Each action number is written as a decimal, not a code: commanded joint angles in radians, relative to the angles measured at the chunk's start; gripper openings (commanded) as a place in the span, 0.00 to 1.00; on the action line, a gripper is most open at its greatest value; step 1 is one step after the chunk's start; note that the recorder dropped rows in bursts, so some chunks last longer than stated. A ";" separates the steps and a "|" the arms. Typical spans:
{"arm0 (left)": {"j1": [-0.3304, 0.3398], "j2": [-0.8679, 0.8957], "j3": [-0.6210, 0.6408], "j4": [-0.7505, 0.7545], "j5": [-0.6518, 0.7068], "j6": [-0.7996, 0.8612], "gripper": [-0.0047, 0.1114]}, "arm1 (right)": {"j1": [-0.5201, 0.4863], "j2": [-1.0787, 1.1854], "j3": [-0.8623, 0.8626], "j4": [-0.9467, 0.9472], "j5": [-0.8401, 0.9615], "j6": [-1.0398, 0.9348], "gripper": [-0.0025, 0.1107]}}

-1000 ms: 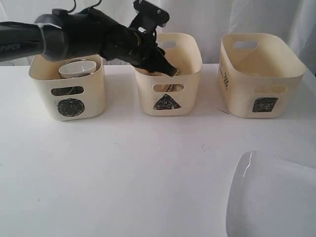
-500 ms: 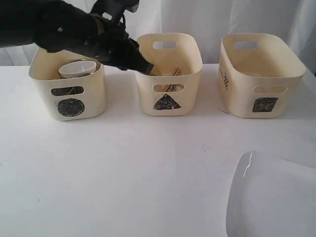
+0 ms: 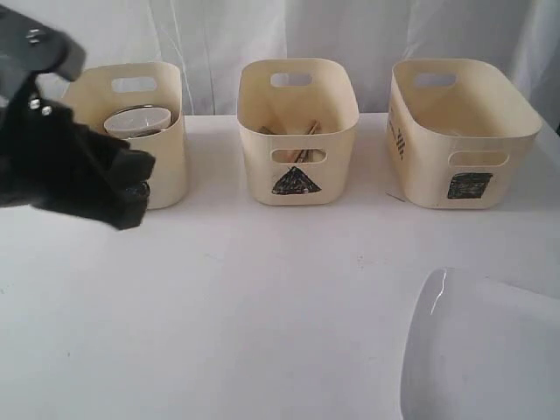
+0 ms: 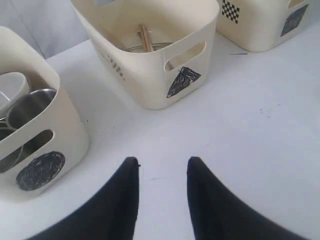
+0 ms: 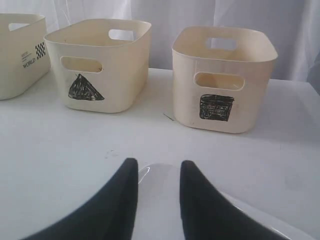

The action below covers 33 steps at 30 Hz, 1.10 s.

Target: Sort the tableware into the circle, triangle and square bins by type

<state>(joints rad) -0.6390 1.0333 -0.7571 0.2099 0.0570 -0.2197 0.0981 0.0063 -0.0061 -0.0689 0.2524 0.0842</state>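
The middle of the table (image 3: pixel 262 289) is open for a pass. Along the far side the circle bin (image 3: pixel 166 131), triangle bin (image 3: pixel 262 166) and square bin (image 3: pixel 464 131) stand apart with gaps between. The left arm (image 3: pixel 70 166) blocks the circle bin's front, and the plate (image 3: pixel 481 350) fills the near right corner.

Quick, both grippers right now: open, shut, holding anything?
Left gripper: open, nothing between its fingers.
Right gripper: open, empty, over the white plate.
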 commanded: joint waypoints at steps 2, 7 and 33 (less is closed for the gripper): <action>-0.003 -0.334 0.169 -0.026 0.078 -0.046 0.37 | -0.009 -0.006 0.006 -0.006 -0.008 0.000 0.27; -0.003 -0.641 0.247 -0.026 0.254 -0.076 0.37 | -0.009 -0.006 0.006 -0.006 -0.008 0.000 0.27; -0.003 -1.033 0.249 -0.019 0.688 -0.070 0.36 | -0.009 -0.006 0.006 -0.006 -0.008 0.000 0.27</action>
<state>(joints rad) -0.6390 0.0069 -0.5100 0.1918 0.7560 -0.2839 0.0981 0.0063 -0.0061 -0.0689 0.2524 0.0842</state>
